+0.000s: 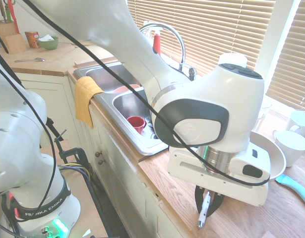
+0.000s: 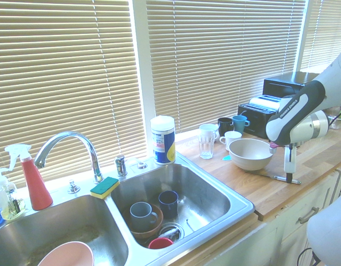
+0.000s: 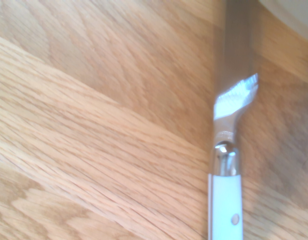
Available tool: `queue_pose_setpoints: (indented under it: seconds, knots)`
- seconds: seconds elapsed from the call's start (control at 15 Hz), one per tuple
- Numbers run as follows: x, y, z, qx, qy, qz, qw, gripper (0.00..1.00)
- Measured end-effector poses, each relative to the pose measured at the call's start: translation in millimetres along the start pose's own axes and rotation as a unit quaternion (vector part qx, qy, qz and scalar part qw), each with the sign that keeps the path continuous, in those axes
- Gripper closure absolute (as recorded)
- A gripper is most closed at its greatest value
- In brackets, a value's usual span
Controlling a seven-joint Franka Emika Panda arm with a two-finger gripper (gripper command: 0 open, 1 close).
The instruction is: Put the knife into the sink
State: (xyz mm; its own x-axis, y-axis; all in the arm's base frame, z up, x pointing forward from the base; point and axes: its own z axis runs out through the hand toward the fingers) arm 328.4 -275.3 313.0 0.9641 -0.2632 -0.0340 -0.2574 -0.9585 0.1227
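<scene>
You've got the gripper (image 1: 208, 202) pinched in on the knife (image 1: 204, 210), fingers against its white handle, w/ the knife on the wood counter (image 1: 182, 191) just beside the bowl (image 2: 250, 153). Grasp looks about made, imo. Left to do: lift, carry over to the sink (image 2: 231, 191), which sits well apart, and drop it in.

Arm (image 1: 107, 29): glossy white rounded shells, dark grey oval panels at the joints, a bright metal ring above the flat white hand. Base collar black, lettered FRANKA EMIKA, green light beneath. Gripper (image 1: 208, 202): short black fingers. Black cables drape along the links.
</scene>
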Motion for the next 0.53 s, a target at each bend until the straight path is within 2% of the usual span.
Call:
queue_pose_setpoints:
  seconds: [0.33,0.53]
  knots:
    - [0,-3,0,-0.008,-0.001,-0.012,1.000,1.00]
    - [-12,-17,-1,-0.019,-0.003,-0.043,0.999,1.00]
